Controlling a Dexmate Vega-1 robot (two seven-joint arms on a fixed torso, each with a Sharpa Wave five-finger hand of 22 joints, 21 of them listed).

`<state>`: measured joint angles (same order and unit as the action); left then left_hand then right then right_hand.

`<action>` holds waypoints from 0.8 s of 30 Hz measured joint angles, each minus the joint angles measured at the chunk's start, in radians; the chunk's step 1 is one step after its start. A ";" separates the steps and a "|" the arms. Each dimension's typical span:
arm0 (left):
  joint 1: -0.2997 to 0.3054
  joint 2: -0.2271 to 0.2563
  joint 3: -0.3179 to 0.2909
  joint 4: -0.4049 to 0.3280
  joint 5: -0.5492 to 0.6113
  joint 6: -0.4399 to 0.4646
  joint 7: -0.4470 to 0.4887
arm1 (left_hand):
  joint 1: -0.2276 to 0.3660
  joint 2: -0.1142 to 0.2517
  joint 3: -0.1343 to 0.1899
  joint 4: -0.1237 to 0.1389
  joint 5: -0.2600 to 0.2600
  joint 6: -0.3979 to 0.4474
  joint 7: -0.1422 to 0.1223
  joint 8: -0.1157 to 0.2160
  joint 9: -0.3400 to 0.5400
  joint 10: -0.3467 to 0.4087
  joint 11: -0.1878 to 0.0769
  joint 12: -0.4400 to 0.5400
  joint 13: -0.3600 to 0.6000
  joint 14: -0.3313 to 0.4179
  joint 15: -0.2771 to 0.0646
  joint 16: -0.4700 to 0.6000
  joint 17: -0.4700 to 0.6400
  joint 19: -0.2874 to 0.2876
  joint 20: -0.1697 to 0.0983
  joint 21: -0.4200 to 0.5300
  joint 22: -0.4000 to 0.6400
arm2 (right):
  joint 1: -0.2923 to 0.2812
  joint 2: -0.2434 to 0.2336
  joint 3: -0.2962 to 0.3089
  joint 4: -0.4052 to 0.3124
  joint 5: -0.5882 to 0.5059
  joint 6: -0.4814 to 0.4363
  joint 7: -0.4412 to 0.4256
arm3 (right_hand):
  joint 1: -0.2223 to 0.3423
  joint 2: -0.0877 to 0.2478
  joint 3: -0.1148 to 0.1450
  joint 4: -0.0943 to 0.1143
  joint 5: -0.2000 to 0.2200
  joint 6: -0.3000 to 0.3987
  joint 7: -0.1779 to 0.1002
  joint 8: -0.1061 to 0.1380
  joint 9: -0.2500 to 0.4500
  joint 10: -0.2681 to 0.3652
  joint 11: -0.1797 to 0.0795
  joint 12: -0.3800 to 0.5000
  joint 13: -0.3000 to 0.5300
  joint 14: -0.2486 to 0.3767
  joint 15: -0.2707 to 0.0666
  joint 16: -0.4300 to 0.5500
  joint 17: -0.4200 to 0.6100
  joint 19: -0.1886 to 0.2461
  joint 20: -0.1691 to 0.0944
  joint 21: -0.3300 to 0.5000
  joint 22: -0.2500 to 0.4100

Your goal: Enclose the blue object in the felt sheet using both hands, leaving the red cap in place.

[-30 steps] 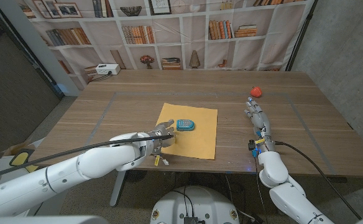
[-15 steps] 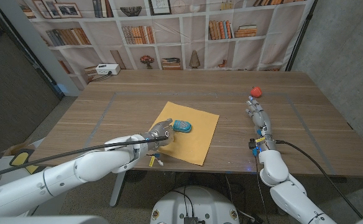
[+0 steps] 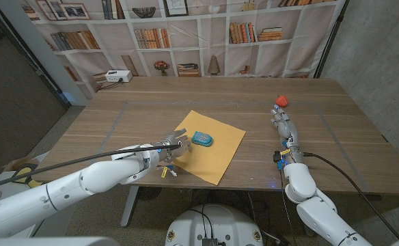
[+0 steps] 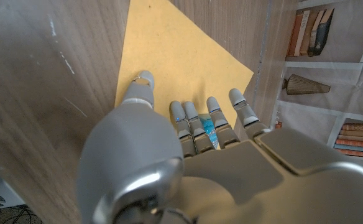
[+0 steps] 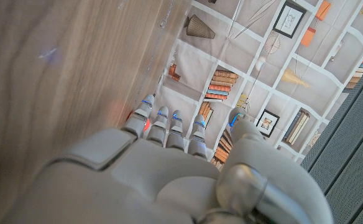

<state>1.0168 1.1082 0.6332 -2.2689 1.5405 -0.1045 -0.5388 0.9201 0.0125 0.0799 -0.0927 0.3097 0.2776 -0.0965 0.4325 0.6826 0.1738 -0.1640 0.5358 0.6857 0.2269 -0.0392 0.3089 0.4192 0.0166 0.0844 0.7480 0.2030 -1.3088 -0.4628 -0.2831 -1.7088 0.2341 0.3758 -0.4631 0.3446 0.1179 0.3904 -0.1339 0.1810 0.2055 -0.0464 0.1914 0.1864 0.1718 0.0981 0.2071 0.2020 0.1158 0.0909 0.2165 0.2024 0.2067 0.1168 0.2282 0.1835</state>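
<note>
The yellow felt sheet [image 3: 216, 154] lies turned like a diamond on the wooden table, with the small blue object [image 3: 201, 139] on its upper middle. My left hand [image 3: 172, 147] is over the sheet's left corner with its fingers stretched out toward the blue object. In the left wrist view the fingers [image 4: 197, 127] reach over the felt sheet [image 4: 169, 62], and a bit of the blue object [image 4: 207, 130] shows between them. The red cap [image 3: 281, 100] sits at the far right. My right hand [image 3: 283, 128] stands just in front of it with straight fingers, holding nothing.
A white box [image 3: 117, 76] stands at the table's back left edge, in front of a bookshelf backdrop. Bare wood [image 3: 322, 137] lies between the sheet and the right edge. The sheet's near corner [image 3: 216, 183] almost reaches the table's front edge.
The felt sheet has turned, its near corner swinging toward the front edge. My left hand moved with its left corner, and the blue object stayed about where it was. The right hand stayed put.
</note>
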 measured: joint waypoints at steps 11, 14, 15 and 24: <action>-0.001 0.032 -0.056 -0.049 -0.098 -0.015 -0.019 | 0.035 -0.029 -0.035 -0.012 0.050 0.199 -0.032 0.065 -0.340 0.262 -0.043 0.020 -0.113 0.166 -0.003 0.005 -0.028 0.053 -0.022 0.019 -0.003 | 0.019 0.008 -0.012 0.020 0.000 0.001 0.000 | 0.000 0.000 0.000 0.000 0.000 0.000 0.000 0.000 0.000 0.000 0.000 0.000 0.000 0.000 0.000 0.000 0.000 0.000 0.000 0.000 0.000; 0.006 0.038 -0.063 -0.044 -0.104 -0.015 0.014 | 0.089 -0.006 -0.014 -0.033 0.059 0.277 -0.040 0.110 -0.344 0.333 -0.048 0.039 -0.125 0.238 -0.006 0.020 -0.022 0.092 -0.037 0.036 -0.003 | 0.021 0.006 -0.013 0.021 -0.001 -0.002 -0.001 | 0.000 0.000 0.000 0.000 0.000 0.000 0.000 0.000 0.000 0.000 0.000 0.000 0.000 0.000 0.000 0.000 0.000 0.000 0.000 0.000 0.000; 0.008 0.040 -0.065 -0.041 -0.104 -0.015 0.017 | 0.108 0.008 -0.006 -0.041 0.059 0.305 -0.045 0.128 -0.344 0.358 -0.048 0.047 -0.125 0.265 -0.007 0.025 -0.018 0.106 -0.041 0.044 -0.003 | 0.021 0.006 -0.013 0.020 -0.003 -0.006 -0.003 | 0.000 0.000 0.000 0.000 0.000 0.000 0.000 0.000 0.000 0.000 0.000 0.000 0.000 0.000 0.000 0.000 0.000 0.000 0.000 0.000 0.000; 0.033 0.056 -0.070 0.007 -0.103 0.010 0.155 | 0.228 0.050 0.029 -0.064 0.002 0.426 -0.053 0.246 -0.313 0.505 -0.044 0.131 -0.081 0.407 -0.020 0.105 0.071 0.173 -0.058 0.097 0.004 | 0.009 -0.011 -0.012 -0.009 -0.020 -0.047 -0.025 | 0.000 0.000 0.000 0.000 0.000 0.000 0.000 0.000 0.000 0.000 0.000 0.000 0.000 0.004 -0.004 0.000 -0.003 0.000 0.000 0.000 0.000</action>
<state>1.0498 1.1638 0.5630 -2.2622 1.4375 -0.0944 -0.3835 1.1477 0.0624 0.1090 -0.1568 0.3119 0.7038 -0.1491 0.6784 0.3691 0.6785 -0.2080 0.6673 0.6044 0.6338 -0.0591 0.4140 0.4899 0.1894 0.0265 0.8448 0.2068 -1.2997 -0.4736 -0.2953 -1.7178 0.2142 0.3290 -0.4879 0.3446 0.1179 0.3904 -0.1340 0.1810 0.2055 -0.0464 0.1915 0.1864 0.1718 0.0981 0.2073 0.2020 0.1196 0.0871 0.2165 0.1998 0.2067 0.1168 0.2282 0.1835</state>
